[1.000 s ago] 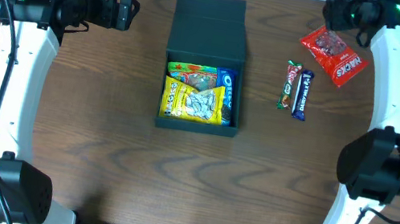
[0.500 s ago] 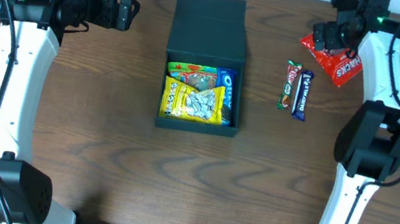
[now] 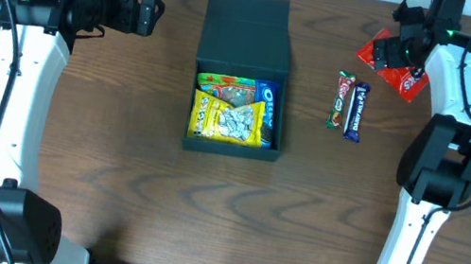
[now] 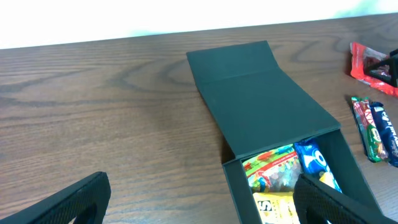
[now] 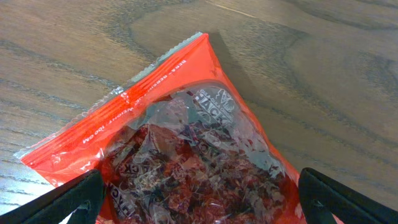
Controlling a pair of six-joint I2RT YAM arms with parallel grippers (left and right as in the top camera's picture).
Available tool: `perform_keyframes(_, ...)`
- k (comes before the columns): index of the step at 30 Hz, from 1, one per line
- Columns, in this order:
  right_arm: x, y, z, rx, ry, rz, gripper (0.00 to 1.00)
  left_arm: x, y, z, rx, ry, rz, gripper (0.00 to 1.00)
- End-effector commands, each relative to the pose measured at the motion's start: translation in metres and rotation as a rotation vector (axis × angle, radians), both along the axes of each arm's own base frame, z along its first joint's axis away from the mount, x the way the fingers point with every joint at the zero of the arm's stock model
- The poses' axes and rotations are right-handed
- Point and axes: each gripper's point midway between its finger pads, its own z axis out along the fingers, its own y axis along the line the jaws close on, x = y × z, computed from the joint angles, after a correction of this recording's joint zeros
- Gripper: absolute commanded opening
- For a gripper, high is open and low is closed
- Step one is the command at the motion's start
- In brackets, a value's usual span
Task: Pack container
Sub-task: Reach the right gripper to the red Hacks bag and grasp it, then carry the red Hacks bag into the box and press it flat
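Packet (image 5: 186,143) partly beneath right claw (image 3: 388,54)

Overhead, left wrist: same container (image 3: 247,33)

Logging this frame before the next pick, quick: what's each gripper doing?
Left gripper: open, holding nothing.
Right gripper: open over the red snack packet, not gripping it.

- The dark box (image 3: 247,30) lies open, its lid flap folded back on the far side.
- Inside it: a yellow packet (image 3: 221,118), a blue cookie packet (image 3: 267,109), and a green-orange packet (image 3: 225,84).
- Just right of the box, a green bar (image 3: 341,100) and a blue bar (image 3: 357,111) lie side by side.
- Farther right, the right gripper (image 3: 383,52) is over a red bag (image 3: 413,80).
- Left of the box, the left gripper (image 3: 146,13) hangs well apart.
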Motion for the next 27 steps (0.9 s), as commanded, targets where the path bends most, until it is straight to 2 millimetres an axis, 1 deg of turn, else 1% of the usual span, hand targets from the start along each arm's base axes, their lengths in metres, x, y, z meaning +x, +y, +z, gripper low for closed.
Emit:
perform_keyframes(1,-0.009,-0.002,-0.030,0.003,0.062,0.026,0.92,0.001,0.002,0.007,0.017,-0.024,-0.010,0.95)
perform_keyframes(2,-0.010,-0.002,-0.032,0.004,0.069,0.028,0.84,0.001,0.001,0.007,0.017,-0.024,-0.010,0.95)
perform_keyframes(7,-0.026,0.000,-0.048,0.014,0.143,0.028,0.63,0.001,0.002,0.007,0.017,-0.024,-0.010,0.95)
perform_keyframes(8,-0.028,0.001,-0.050,0.016,0.154,0.028,0.61,0.001,0.002,0.007,0.017,-0.024,-0.010,0.95)
perform_keyframes(10,-0.032,0.001,-0.053,0.019,0.173,0.028,0.50,0.001,0.002,0.007,0.017,-0.024,-0.010,0.95)
perform_keyframes(12,-0.034,0.002,-0.054,0.021,0.184,0.028,0.32,0.001,0.002,0.007,0.018,-0.024,-0.010,0.95)
perform_keyframes(13,-0.036,0.002,-0.055,0.023,0.189,0.024,0.17,0.001,0.002,0.007,0.018,-0.024,-0.010,0.95)
perform_keyframes(15,-0.038,0.002,-0.055,0.026,0.199,0.020,0.02,0.001,0.002,0.007,0.018,-0.024,-0.010,0.95)
perform_keyframes(18,-0.037,0.002,-0.048,0.052,0.195,-0.037,0.01,0.001,0.002,0.007,0.018,-0.023,-0.010,0.95)
perform_keyframes(20,-0.034,0.006,-0.031,0.069,0.170,-0.041,0.02,0.001,0.002,0.007,0.018,-0.024,-0.010,0.95)
perform_keyframes(22,-0.030,0.012,-0.007,0.077,0.130,-0.027,0.01,0.001,0.002,0.007,0.018,-0.025,-0.010,0.95)
perform_keyframes(24,-0.025,0.021,0.029,0.077,0.070,-0.009,0.01,0.002,0.002,0.007,0.018,-0.025,-0.010,0.95)
perform_keyframes(25,-0.024,0.025,0.043,0.078,0.047,0.001,0.01,0.002,0.002,0.007,0.018,-0.025,-0.010,0.95)
perform_keyframes(27,-0.023,0.038,0.083,0.077,-0.018,0.027,0.01,0.002,0.002,0.008,0.021,-0.029,-0.006,0.95)
